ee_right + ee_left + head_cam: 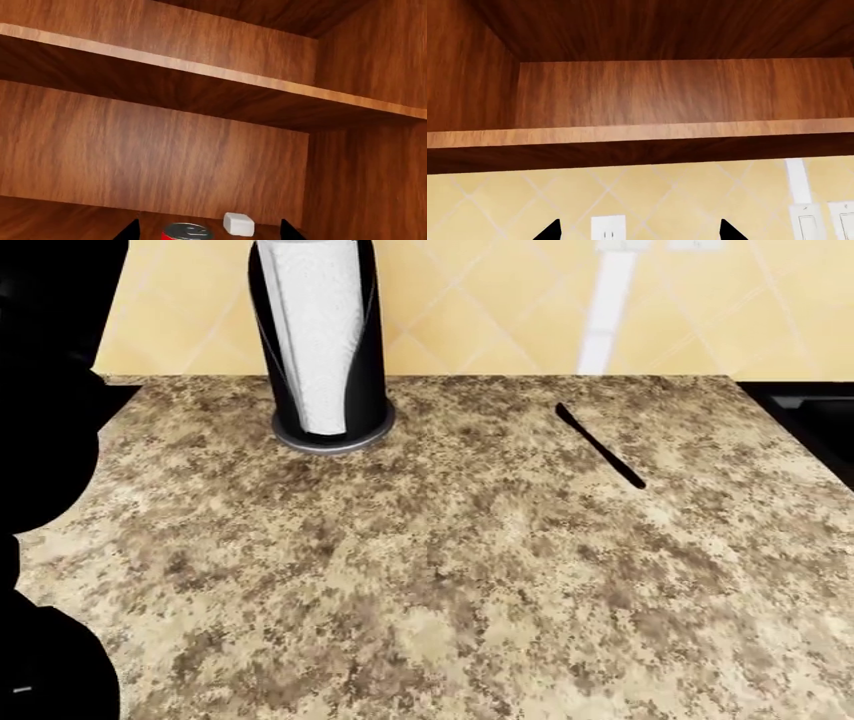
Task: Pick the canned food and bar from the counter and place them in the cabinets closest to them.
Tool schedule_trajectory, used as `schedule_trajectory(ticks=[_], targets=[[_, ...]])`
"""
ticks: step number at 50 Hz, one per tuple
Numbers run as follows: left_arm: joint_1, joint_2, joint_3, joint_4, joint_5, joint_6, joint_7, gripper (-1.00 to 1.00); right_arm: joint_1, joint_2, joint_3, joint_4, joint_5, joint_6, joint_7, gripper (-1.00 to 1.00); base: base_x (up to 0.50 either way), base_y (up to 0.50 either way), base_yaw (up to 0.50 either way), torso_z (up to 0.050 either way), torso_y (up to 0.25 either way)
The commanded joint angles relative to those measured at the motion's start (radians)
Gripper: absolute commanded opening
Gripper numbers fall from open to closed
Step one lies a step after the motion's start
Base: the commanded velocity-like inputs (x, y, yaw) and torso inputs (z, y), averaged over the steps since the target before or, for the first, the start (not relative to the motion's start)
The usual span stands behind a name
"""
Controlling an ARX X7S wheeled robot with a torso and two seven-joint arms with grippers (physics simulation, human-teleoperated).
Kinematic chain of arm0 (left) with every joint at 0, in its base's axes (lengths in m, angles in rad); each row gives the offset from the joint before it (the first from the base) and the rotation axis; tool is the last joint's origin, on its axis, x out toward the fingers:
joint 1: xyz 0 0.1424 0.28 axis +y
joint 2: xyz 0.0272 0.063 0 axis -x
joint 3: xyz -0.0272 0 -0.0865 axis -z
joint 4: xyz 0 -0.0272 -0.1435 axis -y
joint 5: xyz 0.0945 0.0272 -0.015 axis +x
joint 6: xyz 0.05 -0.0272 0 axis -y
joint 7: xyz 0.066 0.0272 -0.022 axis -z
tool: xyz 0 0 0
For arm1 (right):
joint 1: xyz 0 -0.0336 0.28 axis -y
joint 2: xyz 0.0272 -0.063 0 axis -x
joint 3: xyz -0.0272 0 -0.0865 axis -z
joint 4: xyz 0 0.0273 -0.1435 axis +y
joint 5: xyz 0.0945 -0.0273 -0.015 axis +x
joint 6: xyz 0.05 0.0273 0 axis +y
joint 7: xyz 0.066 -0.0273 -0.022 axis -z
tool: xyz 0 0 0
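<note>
Inside, the canned food (187, 232) sits between the right pincer's (209, 231) tips.

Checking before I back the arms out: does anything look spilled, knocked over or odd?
Nothing stands out. The canned food stands upright on the cabinet shelf beside a small white block. On the counter, the paper-towel roll is upright and a thin black strip lies flat. The bar is not in view.
</note>
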Motion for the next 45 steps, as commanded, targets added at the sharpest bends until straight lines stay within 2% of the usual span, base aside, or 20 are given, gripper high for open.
schedule_trajectory(ticks=[1, 19, 23, 25, 26, 27, 28, 31, 35, 37, 40, 42, 43, 45], targets=[[0.004, -0.002, 0.003, 0.001, -0.004, 0.005, -0.004, 1.0, 0.0, -0.013, 0.003, -0.007, -0.083, 0.0, -0.083, 1.0, -0.5, 0.0, 0.0, 0.0, 0.0], [0.031, -0.007, -0.012, 0.023, -0.026, 0.004, -0.017, 1.0, -0.036, -0.013, 0.049, -0.014, -0.003, 0.001, -0.073, 1.0, -0.5, 0.0, 0.0, 0.0, 0.0], [0.069, -0.003, -0.053, 0.084, -0.075, -0.035, -0.047, 1.0, -0.113, -0.013, 0.061, -0.054, -0.108, 0.001, -0.206, 1.0, -0.5, 0.0, 0.0, 0.0, 0.0], [0.112, -0.001, -0.084, 0.129, -0.102, -0.044, -0.063, 1.0, -0.189, -0.013, 0.056, -0.114, -0.248, 0.001, -0.368, 1.0, -0.5, 0.0, 0.0, 0.0, 0.0], [0.135, -0.001, -0.097, 0.155, -0.113, -0.046, -0.071, 1.0, -0.165, 0.137, 0.01, -0.13, -0.098, 0.001, -0.218, 1.0, -0.5, 0.0, 0.0, 0.0, 0.0], [0.156, -0.001, -0.111, 0.181, -0.126, -0.049, -0.078, 1.0, -0.223, 0.274, 0.023, -0.201, 0.052, 0.001, -0.068, 1.0, -0.5, 0.0, 0.0, 0.0, 0.0], [0.186, -0.002, -0.126, 0.217, -0.14, -0.051, -0.087, 1.0, -0.24, 0.313, 0.018, -0.227, 0.202, -0.001, 0.082, 1.0, -0.5, 0.0, 0.0, 0.0, 0.0], [0.287, -0.017, -0.149, 0.336, -0.149, -0.024, -0.096, 1.0, -0.388, 0.361, 0.016, -0.392, 0.652, -0.059, 0.532, 1.0, -0.5, 0.0, 0.0, 0.0, 0.0], [0.459, -0.068, -0.128, 0.428, -0.098, 0.116, -0.081, 1.0, -0.61, 0.427, 0.012, -0.709, 1.252, -0.182, 1.132, 1.0, -0.5, 0.0, 0.0, 0.0, 0.0], [0.548, -0.126, -0.093, 0.428, -0.075, 0.238, -0.101, 1.0, -0.742, 0.454, 0.06, -0.87, 1.552, -0.219, 1.432, 1.0, -0.5, 0.0, 0.0, 0.0, 0.0], [0.652, -0.156, -0.113, 0.425, -0.045, 0.352, -0.092, 1.0, -0.971, 0.461, 0.212, -1.064, 2.002, -0.207, 1.842, 1.0, -0.5, 0.0, 0.0, 0.0, 0.0], [0.695, -0.18, -0.123, 0.426, -0.034, 0.402, -0.097, 1.0, -1.122, 0.438, 0.332, -1.165, 2.302, -0.158, 1.775, 1.0, -0.5, 0.0, 0.0, 0.0, 0.0], [0.707, -0.19, -0.123, 0.425, -0.03, 0.42, -0.099, 1.0, -1.181, 0.424, 0.383, -1.202, 2.359, -0.129, 1.74, 1.0, -0.5, 0.0, 0.0, 0.0, 0.0], [0.727, -0.198, -0.128, 0.417, -0.019, 0.446, -0.096, 1.0, -1.315, 0.37, 0.528, -1.286, 2.301, -0.045, 1.63, 1.0, -0.5, 0.0, 0.0, 0.0, 0.0]])
